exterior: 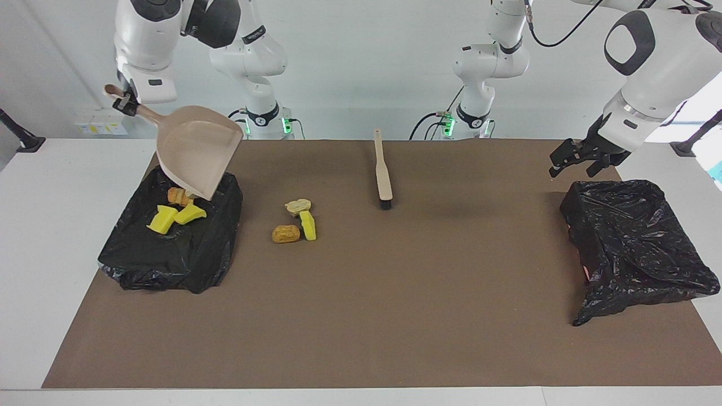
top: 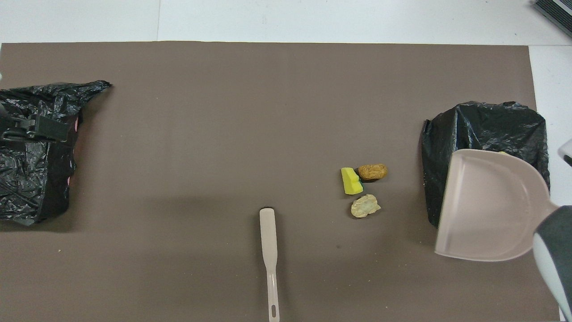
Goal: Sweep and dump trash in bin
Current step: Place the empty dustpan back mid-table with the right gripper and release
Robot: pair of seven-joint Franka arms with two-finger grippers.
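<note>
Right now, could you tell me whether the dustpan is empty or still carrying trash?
Empty: the overhead view shows the dustpan with a bare inside. It hangs tilted over the bin bag, where yellow scraps lie.

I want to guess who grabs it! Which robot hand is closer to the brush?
Neither clearly. The brush lies mid-table. The right gripper holds the dustpan over one black bag; the left gripper, open, hovers by the other bag.
</note>
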